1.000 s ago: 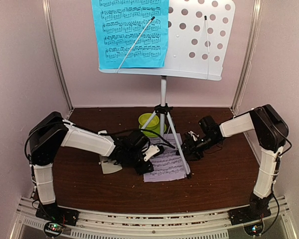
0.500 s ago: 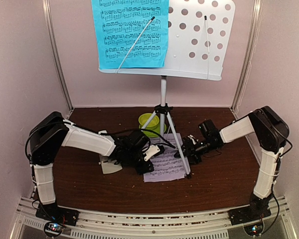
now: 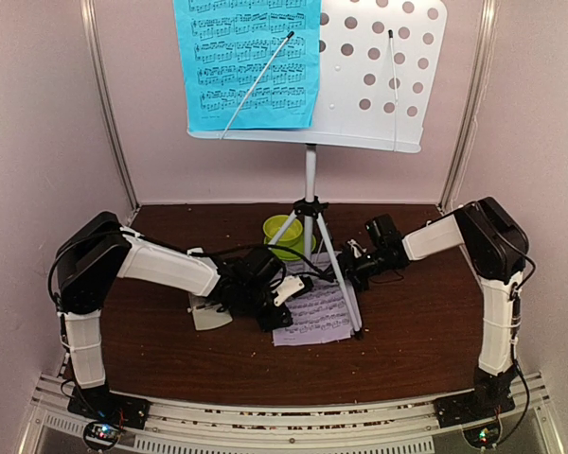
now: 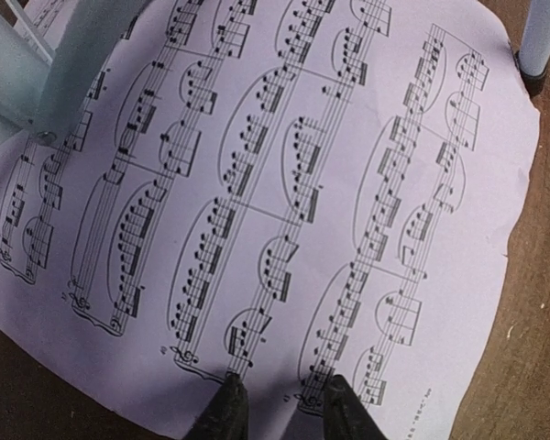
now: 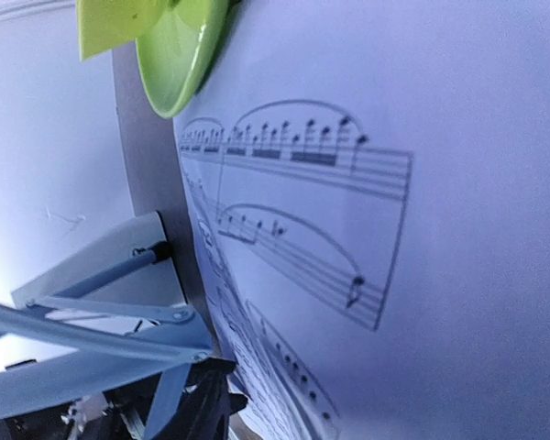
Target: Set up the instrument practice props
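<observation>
Pink music sheet (image 4: 284,183) | flat under left claw (image 4: 284,411), tips slightly parted | right claw (image 3: 346,274) state unclear

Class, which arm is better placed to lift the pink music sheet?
Probably right: left gripper sits open on the pink music sheet near its edge; right gripper is at the sheet's edge, though its state is unclear.

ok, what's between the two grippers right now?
In the top view, between left gripper and right gripper: the pink music sheet lying flat, a silver tripod leg crossing it.
</observation>
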`<move>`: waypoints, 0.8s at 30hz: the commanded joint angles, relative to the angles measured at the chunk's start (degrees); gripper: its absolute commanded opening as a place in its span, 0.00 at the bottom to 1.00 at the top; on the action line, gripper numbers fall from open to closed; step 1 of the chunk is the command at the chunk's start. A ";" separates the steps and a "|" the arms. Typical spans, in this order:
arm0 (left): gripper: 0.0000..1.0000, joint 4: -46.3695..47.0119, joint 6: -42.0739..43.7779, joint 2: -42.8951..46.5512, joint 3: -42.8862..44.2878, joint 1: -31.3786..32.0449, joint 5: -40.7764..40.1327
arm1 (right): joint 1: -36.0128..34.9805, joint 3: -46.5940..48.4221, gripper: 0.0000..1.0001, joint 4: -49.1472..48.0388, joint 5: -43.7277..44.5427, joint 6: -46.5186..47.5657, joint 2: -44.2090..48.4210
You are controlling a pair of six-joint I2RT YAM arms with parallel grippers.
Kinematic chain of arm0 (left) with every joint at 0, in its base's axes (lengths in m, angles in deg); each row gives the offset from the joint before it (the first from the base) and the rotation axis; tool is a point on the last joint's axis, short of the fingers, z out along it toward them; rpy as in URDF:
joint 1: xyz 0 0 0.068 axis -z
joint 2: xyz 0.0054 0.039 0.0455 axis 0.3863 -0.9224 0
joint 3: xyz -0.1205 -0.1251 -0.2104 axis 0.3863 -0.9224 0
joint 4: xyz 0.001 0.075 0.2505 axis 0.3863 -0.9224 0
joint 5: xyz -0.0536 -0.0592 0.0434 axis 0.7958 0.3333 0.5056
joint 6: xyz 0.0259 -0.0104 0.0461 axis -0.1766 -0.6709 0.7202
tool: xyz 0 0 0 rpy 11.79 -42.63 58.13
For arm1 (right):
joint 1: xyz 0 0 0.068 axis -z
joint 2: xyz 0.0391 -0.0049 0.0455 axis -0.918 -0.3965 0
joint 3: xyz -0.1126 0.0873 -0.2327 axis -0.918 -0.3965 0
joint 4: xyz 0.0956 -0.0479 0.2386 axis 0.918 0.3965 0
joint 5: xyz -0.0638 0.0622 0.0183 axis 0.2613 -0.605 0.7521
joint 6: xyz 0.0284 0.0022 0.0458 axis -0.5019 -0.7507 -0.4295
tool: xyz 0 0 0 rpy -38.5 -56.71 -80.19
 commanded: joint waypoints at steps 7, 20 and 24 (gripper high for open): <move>0.39 2.00 0.17 2.84 -1.12 -0.27 -0.17 | 0.82 -2.37 0.05 3.16 6.95 2.71 2.18; 0.68 7.62 -2.55 15.64 -5.73 -0.35 -4.86 | 8.11 -8.67 0.00 18.41 18.19 16.27 26.33; 0.70 9.34 -2.30 19.64 -6.38 -0.36 -4.71 | 8.97 -8.50 0.00 25.84 23.46 21.51 34.64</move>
